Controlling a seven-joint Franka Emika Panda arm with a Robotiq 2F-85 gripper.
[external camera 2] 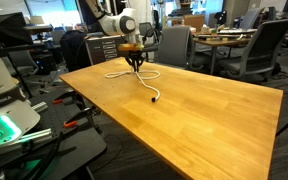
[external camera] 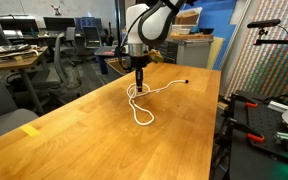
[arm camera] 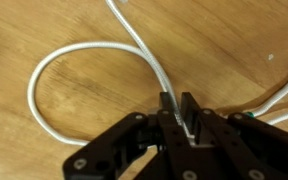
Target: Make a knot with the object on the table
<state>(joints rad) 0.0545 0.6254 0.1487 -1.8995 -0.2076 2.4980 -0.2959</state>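
A thin white cord [external camera: 141, 105] lies in loops on the light-brown wooden table [external camera: 94, 140]. It also shows in an exterior view [external camera 2: 144, 80] on the table [external camera 2: 204, 115], with a dark end [external camera 2: 157, 100] toward the table's middle. In the wrist view the cord [arm camera: 79, 50] forms a loop on the wood and runs up between my fingers. My gripper [arm camera: 180, 112] is closing on the cord. In both exterior views the gripper [external camera: 140, 76] [external camera 2: 134, 64] stands upright over the loops, just above the tabletop.
A yellow tape mark [external camera: 30, 130] sits near the table's front corner. Grey office desks and chairs [external camera: 44, 55] stand beyond the table. A chair [external camera 2: 174, 45] stands at the table's far side. Equipment with cables [external camera 2: 14, 120] sits beside the table's edge.
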